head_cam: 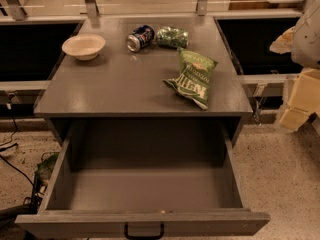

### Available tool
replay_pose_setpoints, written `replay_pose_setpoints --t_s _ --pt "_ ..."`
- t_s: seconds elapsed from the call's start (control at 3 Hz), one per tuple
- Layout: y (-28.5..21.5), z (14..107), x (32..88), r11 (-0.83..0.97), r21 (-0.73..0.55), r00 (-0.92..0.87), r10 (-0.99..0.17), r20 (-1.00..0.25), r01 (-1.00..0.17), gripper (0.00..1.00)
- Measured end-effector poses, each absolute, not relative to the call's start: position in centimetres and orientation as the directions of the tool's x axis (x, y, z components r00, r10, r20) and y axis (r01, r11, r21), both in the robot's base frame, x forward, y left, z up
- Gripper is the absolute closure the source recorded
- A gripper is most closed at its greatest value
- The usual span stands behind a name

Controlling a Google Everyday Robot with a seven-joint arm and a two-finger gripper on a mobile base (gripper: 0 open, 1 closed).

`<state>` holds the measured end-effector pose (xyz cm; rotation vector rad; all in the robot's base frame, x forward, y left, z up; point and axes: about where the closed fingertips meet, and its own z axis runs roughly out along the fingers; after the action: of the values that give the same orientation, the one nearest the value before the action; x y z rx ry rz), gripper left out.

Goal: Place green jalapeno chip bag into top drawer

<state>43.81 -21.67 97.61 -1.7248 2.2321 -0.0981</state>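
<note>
green jalapeno chip bag (192, 78) lies flat at the right front of the worktop (110, 89), not lifted yet | top drawer (145, 189) stands pulled wide open below, bag not in it | pincer (299, 101) sits at the frame's right edge, off the worktop and apart from the bag, grip state cannot be told | judged left to do: grasp, carry, drop in

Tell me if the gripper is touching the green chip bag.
Apart. The camera view shows the gripper at the right edge, off the table, a wide gap from the green jalapeno chip bag on it.
</note>
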Motion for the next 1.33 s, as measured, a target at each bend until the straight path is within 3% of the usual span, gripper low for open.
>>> replay_pose_setpoints --t_s 0.33,1.33 --pt "-21.7 97.6 43.8 0.27 -0.245 -0.222 -0.953 -0.207 -0.931 0.0" --pt "-19.7 97.1 52.3 0.255 -0.255 -0.172 -0.936 -0.308 -0.933 0.0"
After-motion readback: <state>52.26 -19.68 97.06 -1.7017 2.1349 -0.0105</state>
